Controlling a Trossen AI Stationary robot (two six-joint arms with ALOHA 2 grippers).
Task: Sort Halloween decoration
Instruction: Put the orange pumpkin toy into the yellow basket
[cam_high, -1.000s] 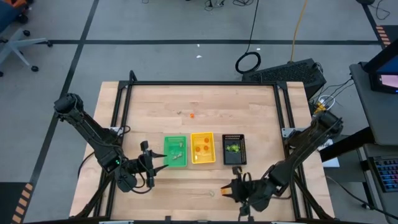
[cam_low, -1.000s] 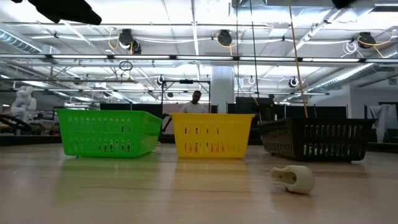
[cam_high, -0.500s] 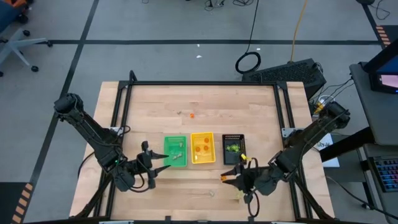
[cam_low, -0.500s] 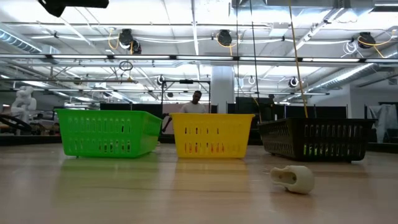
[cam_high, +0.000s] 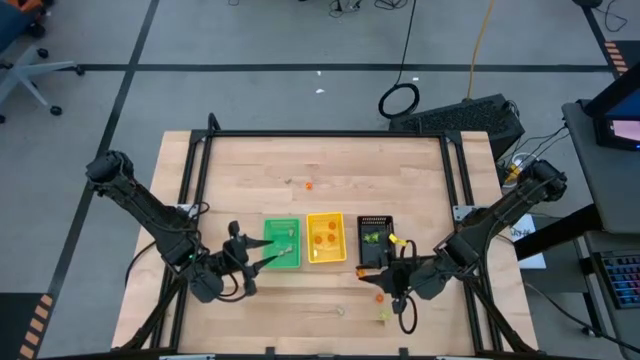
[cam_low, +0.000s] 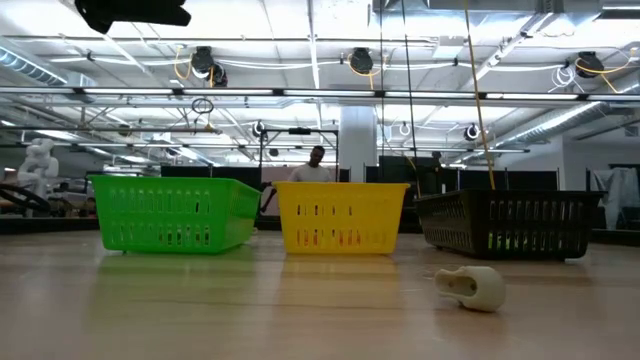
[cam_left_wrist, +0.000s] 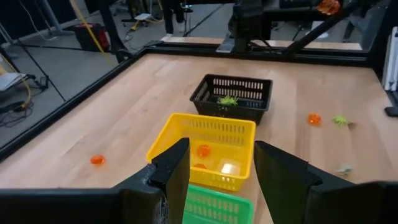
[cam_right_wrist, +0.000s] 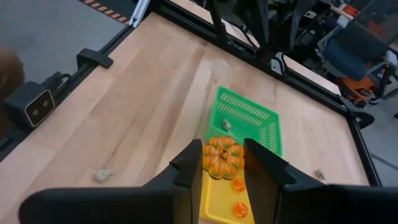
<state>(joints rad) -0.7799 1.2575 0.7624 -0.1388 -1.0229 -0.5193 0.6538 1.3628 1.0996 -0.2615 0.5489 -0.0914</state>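
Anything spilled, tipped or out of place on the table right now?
Nothing tipped. Loose trinkets lie outside the trays: an orange one far from them, a pale one and a yellow-green one near the front edge. The right gripper holds an orange pumpkin.

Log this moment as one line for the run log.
right pincer: shut on orange pumpkin, held up in front of gap between yellow and black trays | left pincer: open, empty, near green tray | black tray: yellow-green trinket inside
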